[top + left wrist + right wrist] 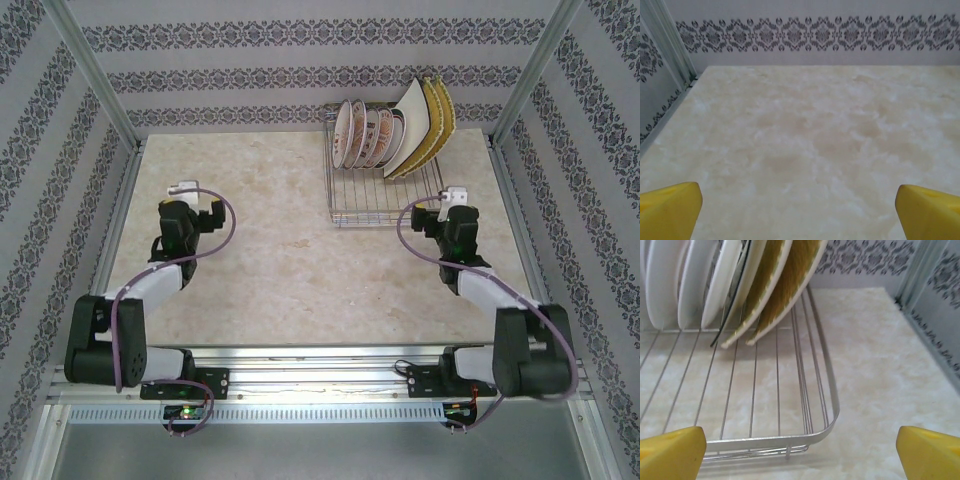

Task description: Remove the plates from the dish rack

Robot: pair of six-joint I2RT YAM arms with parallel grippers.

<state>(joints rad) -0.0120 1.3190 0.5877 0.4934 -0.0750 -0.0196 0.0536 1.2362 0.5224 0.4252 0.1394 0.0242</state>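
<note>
The rack [385, 195] is a rectangular basket of thin silver wire with rounded corners and a floor of parallel rods. It sits straight ahead of the right gripper [452, 203]. In the wrist view its near rim [825, 427] runs just in front of that gripper [800, 452]. The blunt yellow fingertips [672, 452] stand far apart, so the jaws are wide and hold nothing.

The plates [390, 135] stand on edge at the rack's far end, well ahead of the right gripper and packed side by side.
- **Round plates** [362, 135]: these are ahead and to its left, with glossy white backs and orange-red patterns on their faces.
- **White square plate** [412, 125]: this comes next and is smooth, leaning back.
- **Yellow plates** [785, 282]: two square ones nearest straight ahead, with a woven, straw-like texture and pale edges, tilted against each other.

The left gripper [195, 205] is well to the left of the rack. Its yellow fingertips [670, 212] are also spread wide and hold nothing. Under and ahead of it lies the table [805, 140], a smooth beige marbled slab. Beyond that is a wall [810, 30] papered in grey damask bands.
</note>
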